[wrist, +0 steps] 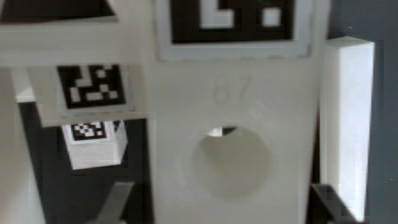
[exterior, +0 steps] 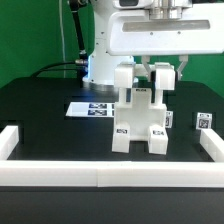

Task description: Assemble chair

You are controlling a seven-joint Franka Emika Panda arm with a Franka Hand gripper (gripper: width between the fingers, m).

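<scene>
The chair (exterior: 138, 118) stands partly built near the middle of the black table: chunky white pieces with square tags, two legs down at the front. My gripper (exterior: 160, 70) reaches down from above onto the upper part on the exterior view's right. In the wrist view my gripper (wrist: 224, 202) is shut on a broad white chair piece (wrist: 222, 120) that has an oval hollow and a large tag above it. One dark finger (wrist: 121, 200) stands at each side of that piece. Another tagged white chair part (wrist: 89, 88) sits beside it.
The marker board (exterior: 92, 108) lies flat on the table behind the chair, on the exterior view's left. A white rail (exterior: 100, 177) borders the table's front and sides. A small tagged white block (exterior: 203, 121) sits on the exterior view's right. The robot's base (exterior: 100, 65) stands behind.
</scene>
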